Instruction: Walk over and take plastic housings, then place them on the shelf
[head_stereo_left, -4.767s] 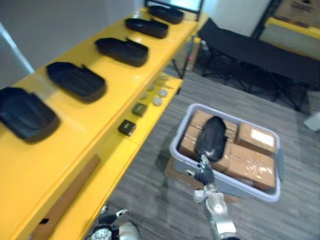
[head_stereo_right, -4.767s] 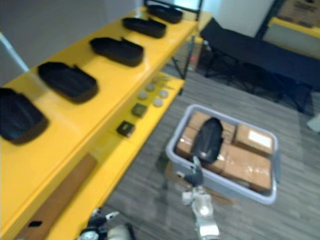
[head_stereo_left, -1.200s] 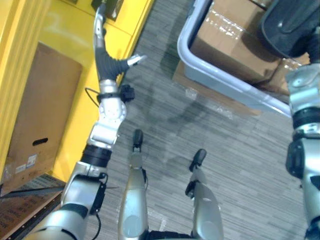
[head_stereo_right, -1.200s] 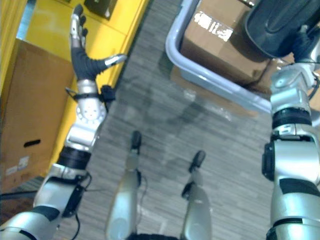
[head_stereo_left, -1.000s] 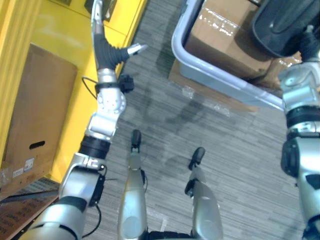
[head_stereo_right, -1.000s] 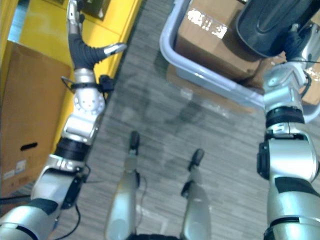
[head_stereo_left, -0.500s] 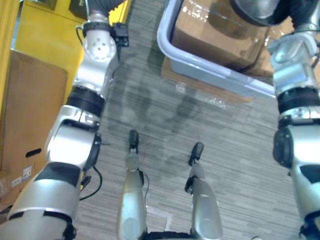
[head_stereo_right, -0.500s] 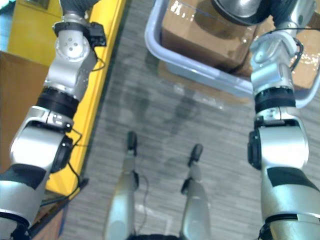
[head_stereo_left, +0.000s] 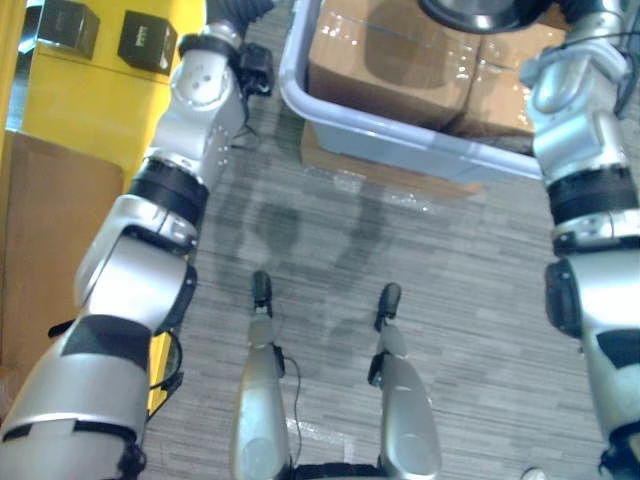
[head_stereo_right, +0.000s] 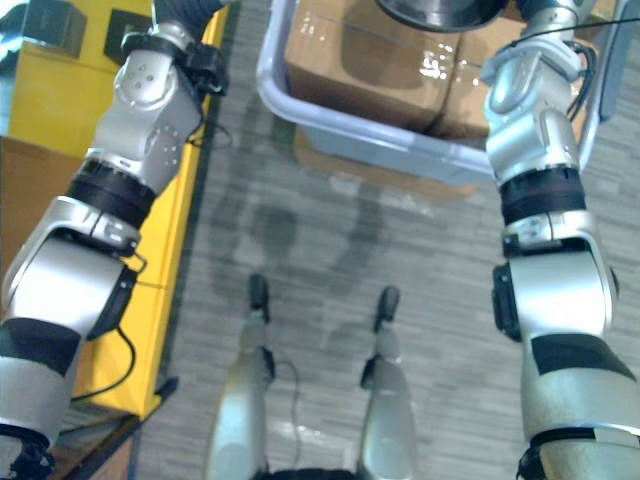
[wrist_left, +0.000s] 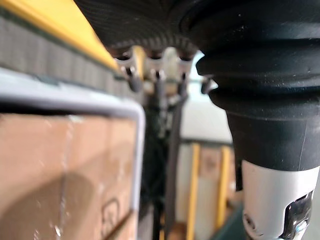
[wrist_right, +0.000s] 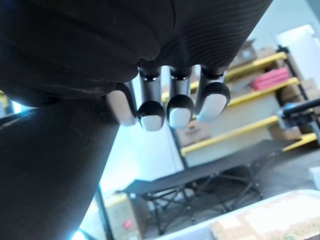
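The right hand (wrist_right: 151, 113) is curling its fingers around the black plastic housing (head_stereo_right: 435, 12) just over the cardboard boxes (head_stereo_left: 380, 60) in the grey bin (head_stereo_left: 400, 142), while the left hand (wrist_left: 260, 65) is reaching in beside it, and I cannot tell its grip.

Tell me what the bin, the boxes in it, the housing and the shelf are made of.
Bin: looks like moulded plastic, pale grey, with a smooth rolled rim.
Boxes: brown cardboard, matte, with shiny glints that are likely tape.
Housing: probably plastic, black and glossy, with reflections on it.
Shelf: yellow, smooth painted surface; metal or board, I cannot tell.
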